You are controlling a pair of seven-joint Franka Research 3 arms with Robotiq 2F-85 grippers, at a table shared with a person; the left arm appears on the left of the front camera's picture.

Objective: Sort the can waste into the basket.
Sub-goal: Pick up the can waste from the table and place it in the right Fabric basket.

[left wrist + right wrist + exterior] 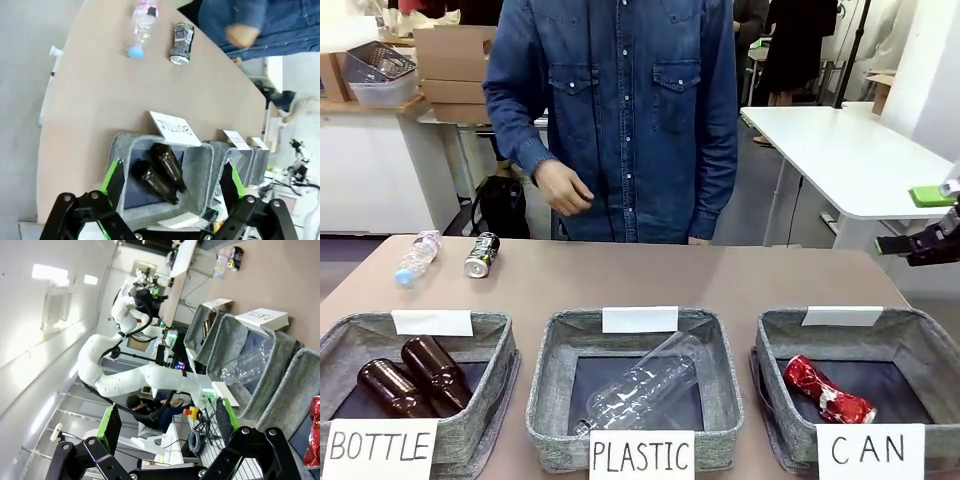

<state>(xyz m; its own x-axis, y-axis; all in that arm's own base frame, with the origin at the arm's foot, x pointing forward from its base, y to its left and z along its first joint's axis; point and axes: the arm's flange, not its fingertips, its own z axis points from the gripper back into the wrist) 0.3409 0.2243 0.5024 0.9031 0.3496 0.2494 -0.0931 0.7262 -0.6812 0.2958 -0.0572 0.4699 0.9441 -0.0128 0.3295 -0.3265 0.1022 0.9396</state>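
red can (827,390) in basket (932,335); silver can (481,254) not yet sorted, near far-left corner of table (740,285). left end effector (172,173) and right end effector (167,414) apart, empty.

red can (825,390): shiny metal, crumpled; silver-and-black can (481,254): metal, glossy print. CAN basket (775,345): grey woven cloth, matt, coarse, dark smooth bottom. CAN sign (870,450): plain white paper. brown bottles (420,375): glossy glass. clear bottle (640,385): thin see-through plastic. table (650,275): smooth matt tan top. shirt (620,100): blue denim
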